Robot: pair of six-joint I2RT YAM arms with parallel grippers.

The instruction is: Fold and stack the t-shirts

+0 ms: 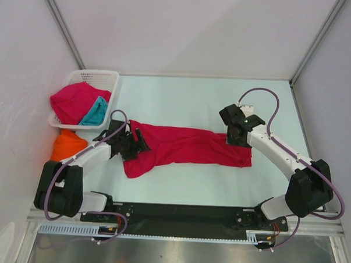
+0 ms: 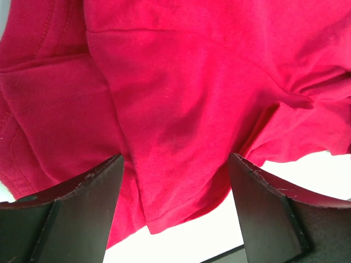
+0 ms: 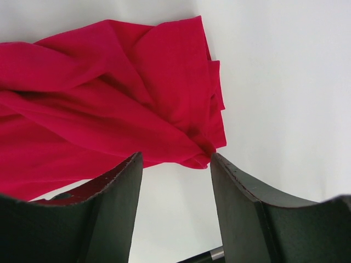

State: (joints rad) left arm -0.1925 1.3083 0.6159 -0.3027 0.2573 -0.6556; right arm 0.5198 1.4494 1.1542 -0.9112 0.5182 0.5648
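While the table carries one crimson t-shirt stretched as a rumpled band across its centre, the step in hand looks like flattening before the first fold. At ten o'clock the basket holds a second crimson shirt and a teal shirt; the orange shirt sits at nine o'clock, outside it. The left gripper is over the band's nine o'clock end and the right gripper at its three o'clock end. Both have jaws apart, clamping nothing; contact with the cloth is hard to tell. Next: pinch both ends, pull flat.
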